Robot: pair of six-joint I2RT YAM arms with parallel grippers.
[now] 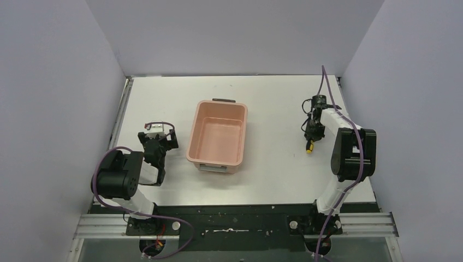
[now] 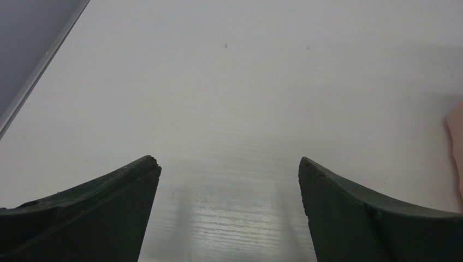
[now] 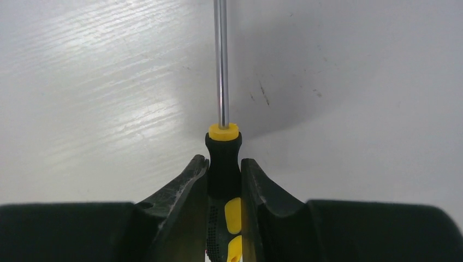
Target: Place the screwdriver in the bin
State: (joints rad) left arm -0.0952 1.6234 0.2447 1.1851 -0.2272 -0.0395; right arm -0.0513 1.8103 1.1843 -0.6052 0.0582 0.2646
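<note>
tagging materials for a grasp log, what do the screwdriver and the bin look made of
The screwdriver: shaft looks like polished metal, with a bright reflective streak; handle seems matte black rubbery grip, finely dotted, with glossy yellow plastic inserts. The bin: probably moulded plastic, smooth salmon-pink walls with a dull sheen and rounded corners.

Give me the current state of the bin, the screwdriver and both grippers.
bin: upright, empty.
screwdriver: clamped by its handle, shaft sticking out ahead, outside the bin.
right gripper: shut on the screwdriver, right of the bin.
left gripper: open, holding nothing, left of the bin.
</note>
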